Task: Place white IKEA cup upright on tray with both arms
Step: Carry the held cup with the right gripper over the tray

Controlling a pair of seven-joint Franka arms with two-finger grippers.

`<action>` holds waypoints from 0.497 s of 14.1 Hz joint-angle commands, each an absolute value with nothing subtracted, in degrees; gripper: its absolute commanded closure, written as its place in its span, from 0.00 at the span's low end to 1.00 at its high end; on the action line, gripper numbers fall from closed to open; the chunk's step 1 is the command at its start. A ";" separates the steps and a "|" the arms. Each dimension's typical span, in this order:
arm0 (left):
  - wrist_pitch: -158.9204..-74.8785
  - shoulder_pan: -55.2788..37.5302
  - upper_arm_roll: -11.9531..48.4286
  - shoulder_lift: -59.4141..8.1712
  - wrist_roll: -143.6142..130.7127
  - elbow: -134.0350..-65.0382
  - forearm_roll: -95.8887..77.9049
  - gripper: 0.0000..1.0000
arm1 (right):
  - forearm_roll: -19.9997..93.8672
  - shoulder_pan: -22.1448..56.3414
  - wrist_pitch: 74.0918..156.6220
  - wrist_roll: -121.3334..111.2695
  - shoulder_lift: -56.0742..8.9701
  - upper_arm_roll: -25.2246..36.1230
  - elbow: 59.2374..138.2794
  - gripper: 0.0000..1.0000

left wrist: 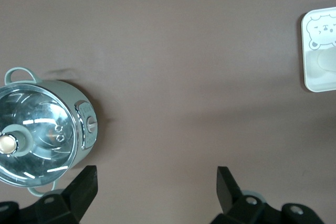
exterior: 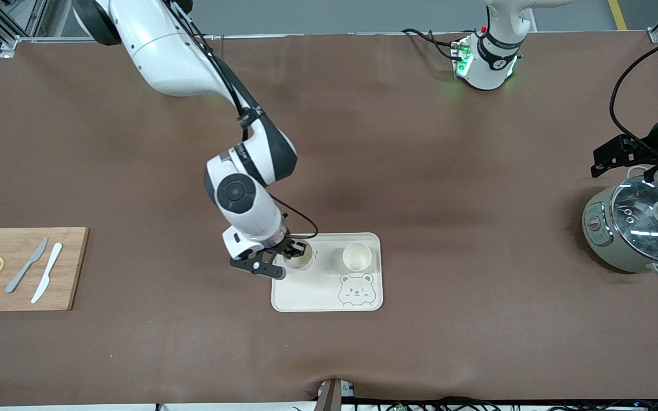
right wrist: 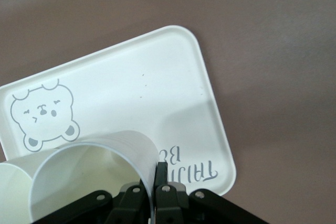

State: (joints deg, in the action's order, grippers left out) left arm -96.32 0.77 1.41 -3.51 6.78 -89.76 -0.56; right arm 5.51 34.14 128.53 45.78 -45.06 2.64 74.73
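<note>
Cup [exterior: 299, 260] under the right claw [exterior: 293, 251] is held upright above the tray [exterior: 312, 297], at the corner toward the right arm's end; a second cup [exterior: 357, 257] stands beside it, apart.

Table [exterior: 420, 171]: brown, wide bare stretch between tray and pot [exterior: 643, 228] — ample room for either arm.

Tray: flat, low rim, bear drawing at the corner nearest the front camera. Held cup is close to the tray's edge, so little margin there.

Right claw: fingers pressed together on the cup's rim wall, one inside, one outside (right wrist view [right wrist: 94, 171]).

Left claw [left wrist: 157, 192]: spread, holding nothing, waiting over the table beside the pot.

Handling, my judgement: thin-walled, light, smooth — likely tips easily if nudged on release. Rim pinch suits it; lower straight down to clear the neighbour.
</note>
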 commanded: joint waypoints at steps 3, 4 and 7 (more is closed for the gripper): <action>-99.84 0.88 1.67 -4.13 7.38 -90.62 0.35 0.00 | 2.73 36.03 132.97 48.69 -47.81 3.43 74.44 1.00; -99.76 0.97 1.76 -3.87 7.47 -90.70 0.35 0.00 | 2.64 36.04 133.85 48.78 -48.16 3.43 74.44 1.00; -99.23 0.79 1.84 -3.43 7.38 -90.70 0.35 0.00 | 1.41 35.86 134.91 48.78 -49.13 3.51 75.05 1.00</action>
State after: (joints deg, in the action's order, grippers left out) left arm -99.16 0.76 1.46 -4.55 6.78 -90.24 -0.56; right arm 3.22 35.56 133.98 47.21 -48.72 3.05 74.82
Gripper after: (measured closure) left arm 0.000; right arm 0.960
